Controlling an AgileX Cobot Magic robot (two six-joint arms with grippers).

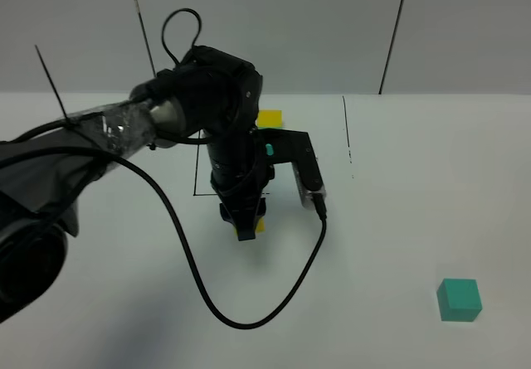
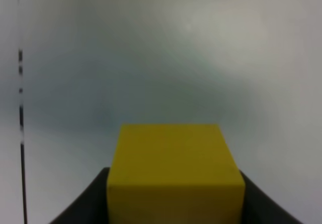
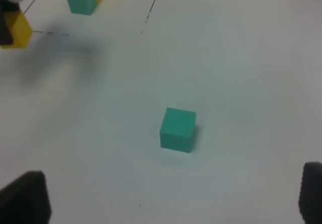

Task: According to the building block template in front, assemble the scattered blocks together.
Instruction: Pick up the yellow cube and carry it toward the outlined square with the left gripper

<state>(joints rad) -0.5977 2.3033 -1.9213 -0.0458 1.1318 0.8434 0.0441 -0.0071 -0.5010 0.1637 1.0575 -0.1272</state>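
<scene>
The yellow block (image 1: 249, 230) is clamped between the left fingers (image 2: 88, 206), which point straight down near the middle of the desk (image 1: 398, 220). Its underside hangs clear of the surface. It is just on the near side of the template (image 1: 270, 118), whose yellow half shows at the far end and a sliver of teal at the near end, the rest hidden by the arm. The teal block (image 1: 459, 299) lies alone, well apart, at the near right of the desk. The right fingers (image 3: 25, 199) stand wide apart off to the side of it with nothing between them.

The step in hand looks like placing the yellow block at the assembly spot, with the teal one not yet picked up. The next move probably calls for the right arm to drop over the teal block, close on two opposite faces, and carry it left to meet the yellow one face to face.

Neither block has a long axis, being a cube. The yellow one sits square to the fingers holding it, and the teal one lies slightly turned. The template's long axis runs far to near, so the teal block likely belongs on the yellow block's near face.
</scene>
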